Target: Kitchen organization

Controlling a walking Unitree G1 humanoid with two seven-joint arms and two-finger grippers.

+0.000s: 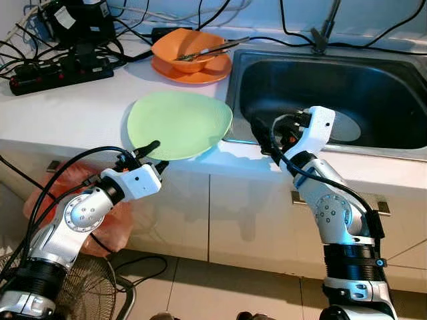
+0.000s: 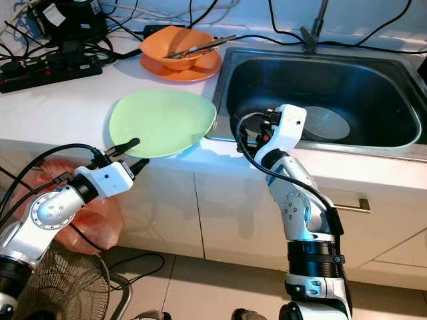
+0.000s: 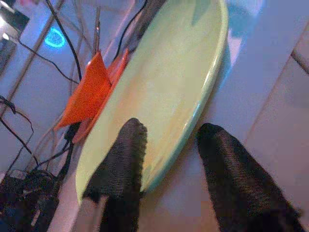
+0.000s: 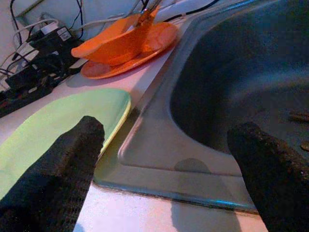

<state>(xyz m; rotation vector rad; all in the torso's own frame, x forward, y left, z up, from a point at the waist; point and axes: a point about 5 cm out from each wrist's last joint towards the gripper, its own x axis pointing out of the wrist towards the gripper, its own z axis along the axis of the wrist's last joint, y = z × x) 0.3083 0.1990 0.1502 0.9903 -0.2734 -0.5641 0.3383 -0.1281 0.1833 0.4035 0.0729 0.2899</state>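
Note:
A pale green plate [image 1: 180, 123] lies on the white counter, its near rim reaching the front edge. My left gripper [image 1: 159, 155] is open and straddles that near rim; in the left wrist view one finger [image 3: 126, 154] rests over the plate [image 3: 164, 92] and the other sits outside the rim. My right gripper [image 1: 263, 137] stands wide open at the front-left corner of the steel sink [image 1: 320, 80], just right of the plate, with nothing between its fingers. Behind the plate, an orange bowl [image 1: 185, 52] holding utensils [image 1: 215, 47] sits on an orange plate [image 1: 195, 72].
A black power strip [image 1: 60, 72] and tangled cables crowd the counter's back left. The tap base [image 1: 321, 33] rises behind the sink, and a round drain [image 1: 348, 127] shows in its bottom. Below are white cabinet doors, a red bag [image 1: 120, 223] and a floor fan [image 1: 87, 293].

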